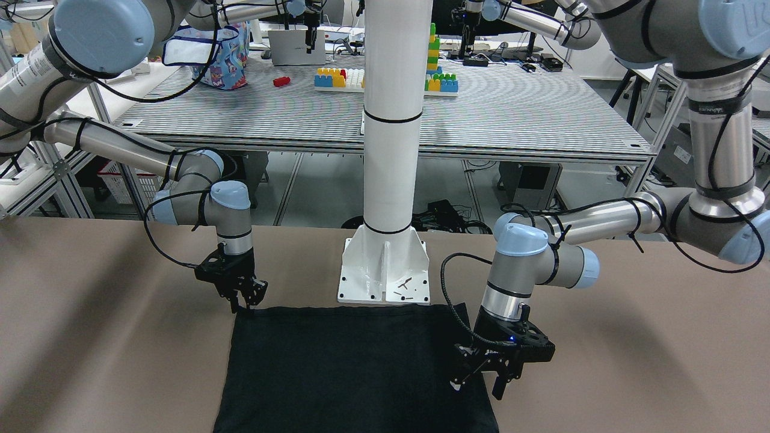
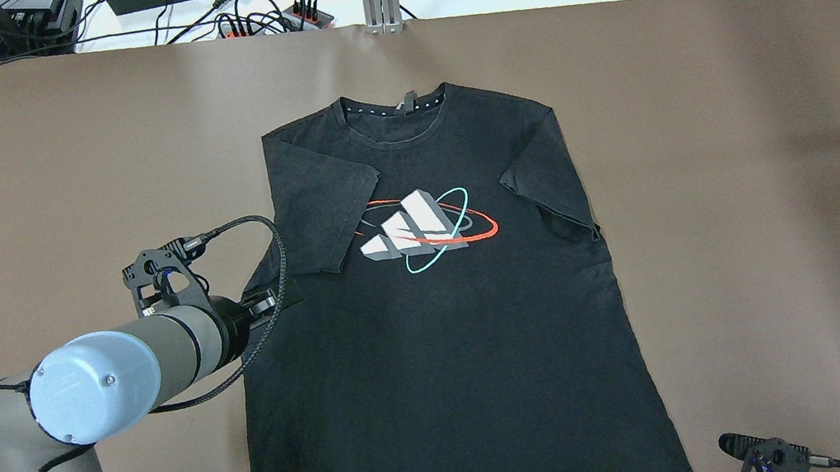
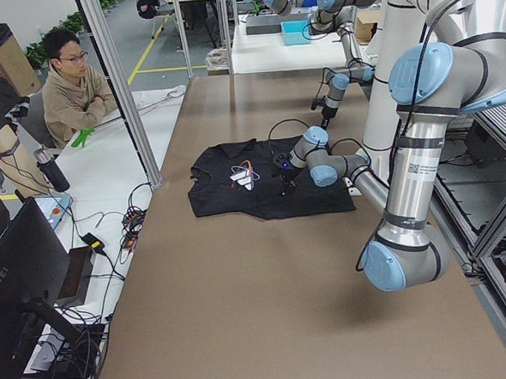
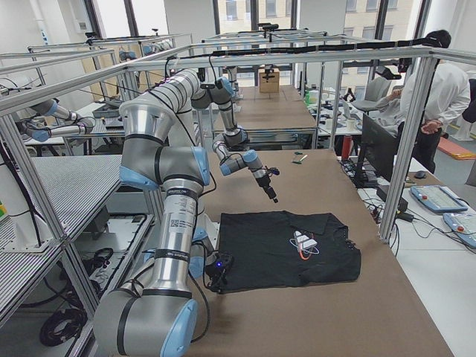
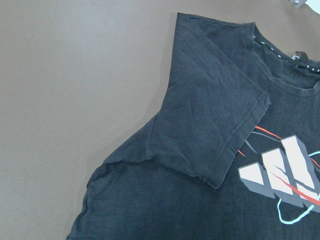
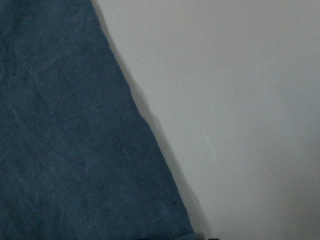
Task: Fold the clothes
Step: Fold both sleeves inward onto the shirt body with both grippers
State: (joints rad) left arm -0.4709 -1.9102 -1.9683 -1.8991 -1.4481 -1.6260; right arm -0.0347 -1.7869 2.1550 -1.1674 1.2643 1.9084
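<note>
The clothes are one black T-shirt [image 2: 445, 349] with a white, red and teal chest print, lying flat on the brown table, collar away from me, both sleeves folded inward. It also shows in the front view [image 1: 355, 367]. My left gripper [image 1: 484, 382] is open, well above the shirt's left side edge below the folded sleeve [image 5: 210, 125]. My right gripper [image 1: 245, 304] sits at the near right hem corner [image 6: 185, 230], jaws slightly apart, with no fabric raised. No fingers show in either wrist view.
The white post [image 1: 391, 120] and its base plate [image 1: 385, 276] stand just behind the shirt's hem. Bare brown table [image 2: 753, 178] lies on both sides. A person [image 3: 71, 89] sits beyond the far edge, where cables [image 2: 271, 17] lie.
</note>
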